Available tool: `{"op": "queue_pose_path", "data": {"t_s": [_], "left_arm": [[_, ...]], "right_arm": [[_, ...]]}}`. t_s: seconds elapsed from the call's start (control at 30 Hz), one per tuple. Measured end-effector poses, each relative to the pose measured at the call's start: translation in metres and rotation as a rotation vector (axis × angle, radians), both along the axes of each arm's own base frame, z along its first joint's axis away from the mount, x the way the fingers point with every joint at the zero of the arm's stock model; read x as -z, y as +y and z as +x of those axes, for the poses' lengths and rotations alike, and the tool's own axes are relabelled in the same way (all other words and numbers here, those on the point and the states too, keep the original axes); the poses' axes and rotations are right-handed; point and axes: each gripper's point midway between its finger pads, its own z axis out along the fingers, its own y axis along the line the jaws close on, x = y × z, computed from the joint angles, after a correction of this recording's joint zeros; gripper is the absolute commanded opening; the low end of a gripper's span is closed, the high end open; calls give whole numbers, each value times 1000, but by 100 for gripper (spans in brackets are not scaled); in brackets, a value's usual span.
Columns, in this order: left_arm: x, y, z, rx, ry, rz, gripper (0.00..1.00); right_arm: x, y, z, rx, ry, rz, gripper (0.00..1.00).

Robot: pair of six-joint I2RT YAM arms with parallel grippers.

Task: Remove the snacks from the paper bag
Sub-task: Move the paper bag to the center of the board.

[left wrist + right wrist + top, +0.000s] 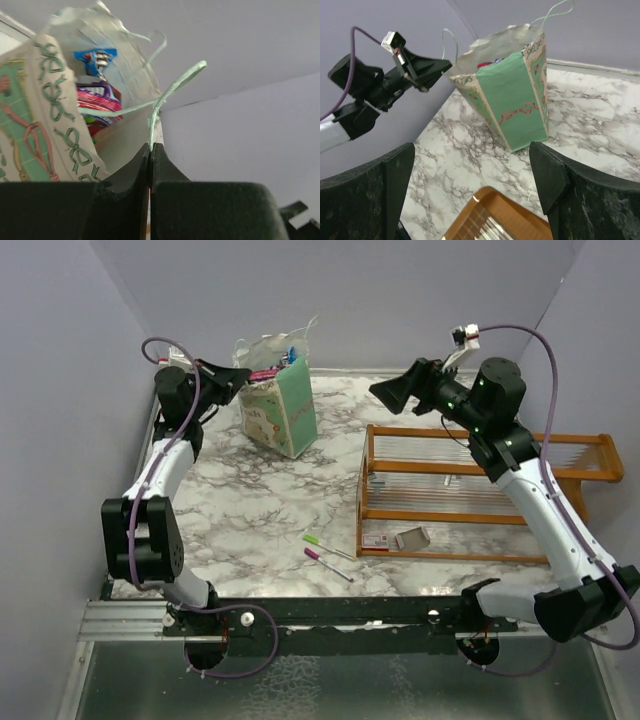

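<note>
The mint-green patterned paper bag (285,415) stands upright at the back left of the marble table; it also shows in the right wrist view (515,100). Snack packets (270,372) stick out of its open top: a blue one (96,56) and a purple one (98,96) show in the left wrist view. My left gripper (240,376) is level with the bag's top on its left side, shut on a thin string handle (170,92) at its fingertips (151,146). My right gripper (386,392) is open and empty, raised to the right of the bag, which shows between its fingers (471,165).
An orange wooden rack (450,502) stands on the right, with two small flat items (410,537) at its front. A green pen (325,544) and a pink pen (326,562) lie near the front middle. Purple walls close in on the left, back and right.
</note>
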Motion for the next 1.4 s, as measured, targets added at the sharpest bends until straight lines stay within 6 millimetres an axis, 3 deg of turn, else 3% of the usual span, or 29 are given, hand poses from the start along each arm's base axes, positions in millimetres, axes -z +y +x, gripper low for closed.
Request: {"op": "queue_pose_path", "data": {"t_s": [0.13,0.33,0.47,0.73,0.9,1.1,1.4], "left_arm": [[-7,-3,-44,35,-29,46,0],[-3,-7,-106,60,-27,133,0],[6,-6,-139,68,8,202,0],[22,1,-173,63,71,314,0],[33,7,-195,40,108,361,0],[35,19,-224,-23,133,425,0],[40,34,-258,-113,147,475,0]], "right_arm": [[-5,22,15,-38,14,-1,95],[15,68,29,-117,96,-2,92],[27,118,49,-181,140,-16,91],[34,195,79,-243,125,-41,91],[60,231,90,-250,119,-90,90],[90,257,99,-224,111,-147,88],[105,256,101,-141,152,-152,67]]}}
